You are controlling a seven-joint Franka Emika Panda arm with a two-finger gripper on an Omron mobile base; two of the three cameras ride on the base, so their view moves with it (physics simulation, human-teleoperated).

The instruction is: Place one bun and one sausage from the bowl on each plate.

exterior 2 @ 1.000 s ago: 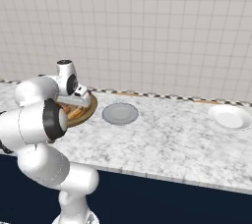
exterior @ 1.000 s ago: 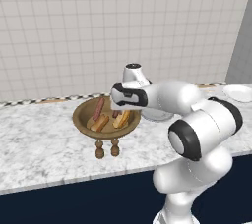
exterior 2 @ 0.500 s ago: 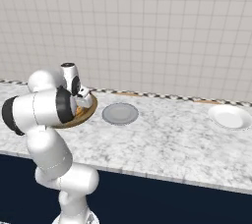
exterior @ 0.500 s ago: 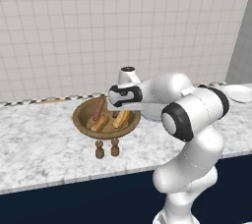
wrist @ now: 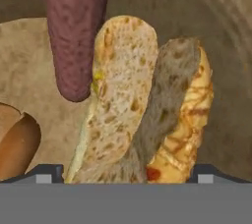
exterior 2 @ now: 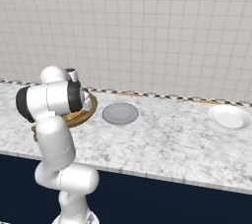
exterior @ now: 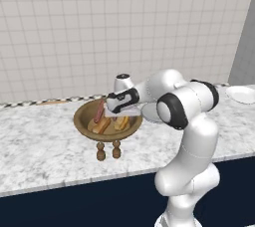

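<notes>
Gripper (exterior: 110,113) hangs low over the brown wooden bowl (exterior: 82,120), its hand hiding only the bowl's back right part in the left base view; whether the claw is released or clenched cannot be told from these pictures. Inside the bowl, the hand view looks straight down on one bun (wrist: 120,95) with its pale split face up, the small dark finger tips standing at either side of its near end. A sausage (wrist: 74,31) lies just beside that bun on its left, and a second bun (wrist: 17,142) peeks in at the lower left edge. Two small brown shakers (exterior: 108,150) stand on the marble counter (exterior: 45,151) just in front of the bowl. The grey plate (exterior 2: 120,114) sits near the bowl, the white plate (exterior 2: 230,117) well apart toward the far end. No brand, label or writing can be read anywhere.
</notes>
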